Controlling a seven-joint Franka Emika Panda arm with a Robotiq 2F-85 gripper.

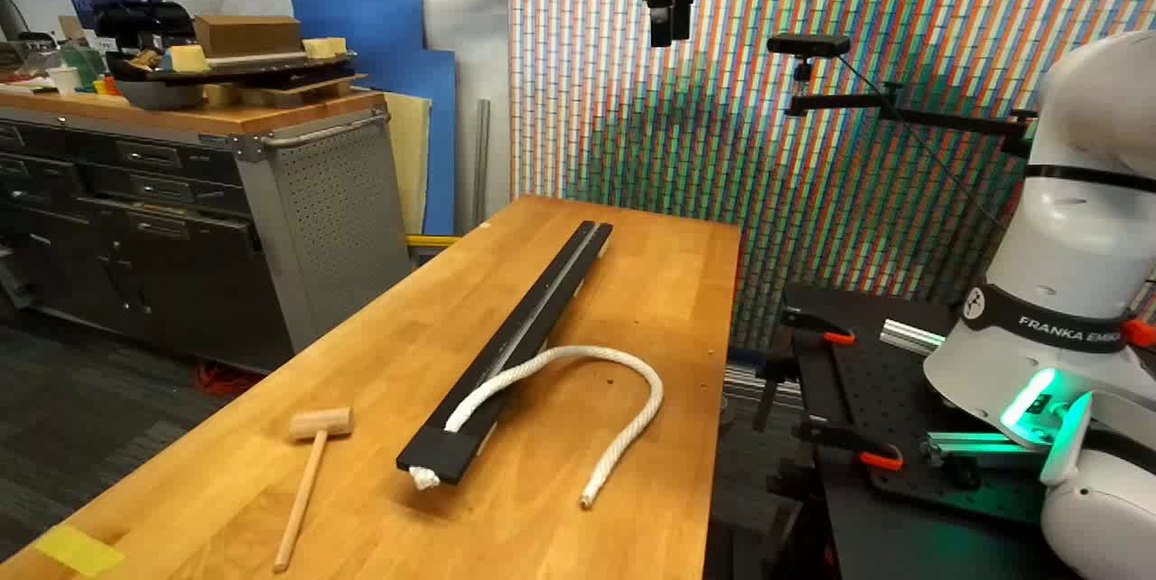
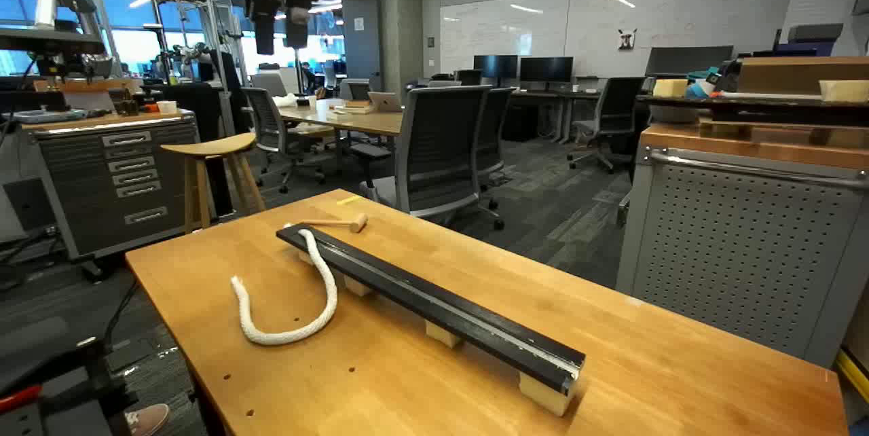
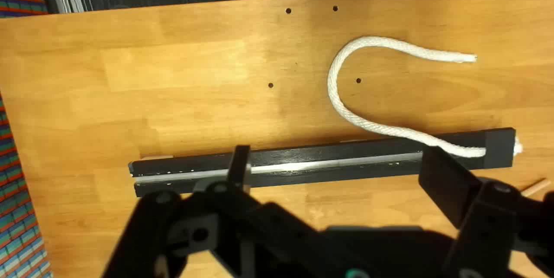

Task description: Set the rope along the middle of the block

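Nearest in the wrist view, the pincer point(image 3: 337, 156) fills the lower part of the frame, released, its fingers point(image 3: 239, 165) spread wide with nothing between them; both exterior views show it at the top, touching nothing. Below it, from lower left to right, runs the grooved black bar point(image 3: 324, 156), raised on pale wooden supports point(image 2: 442, 334) that show in an exterior view; the white braided rope point(image 3: 332, 81) leaves a dark cap point(image 3: 499, 148) at the bar's right end, slants over the upper ledge and loops across the wooden surface point(image 3: 194, 96), its free end at upper right; in an exterior view a wooden mallet point(image 1: 307, 481) lies at lower left, apart from the bar. The step in hand is judged to be the reach for the rope; the fingers appear set to close left to right, which should suit the leftmost bend, whereas the nearly level free end would ask for a turn of the wrist; once held, the rope is best lifted clear of the ledge, drawn leftward under light tension, lest it slip from the cap, and laid into the groove from right to left.
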